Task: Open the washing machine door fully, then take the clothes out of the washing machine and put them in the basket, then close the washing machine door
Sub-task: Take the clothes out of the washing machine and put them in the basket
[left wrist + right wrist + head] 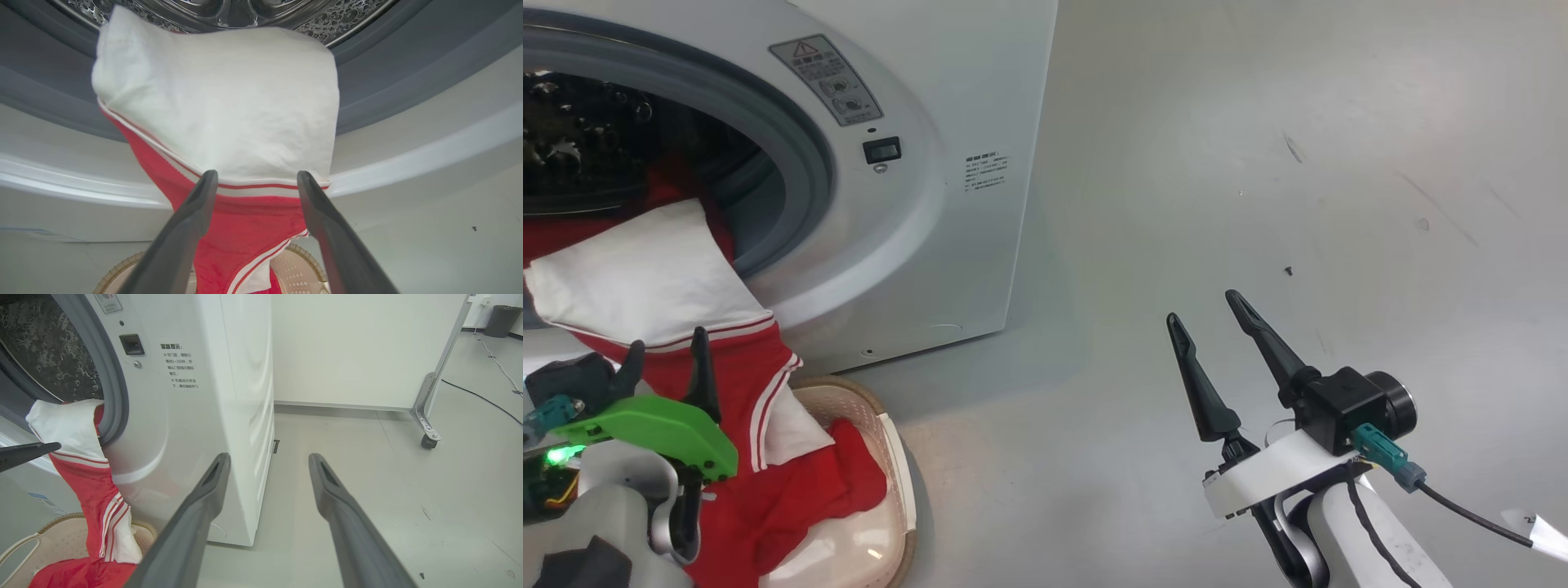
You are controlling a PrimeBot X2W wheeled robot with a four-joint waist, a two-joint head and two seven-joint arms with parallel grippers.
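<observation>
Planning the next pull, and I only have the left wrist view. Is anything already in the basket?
Observer: Yes, a plain red garment lies in the basket.
Operator: Does the striped garment reach it?
Observer: Yes, its lower end hangs down into the basket, beside the red one.
Operator: Where is the right gripper?
Observer: Open, over bare floor to the right of the washing machine, touching nothing.

Clothes [645, 269] draped over washing machine [964, 98] mouth into basket [894, 465], open floor [1258, 163] to the right
</observation>
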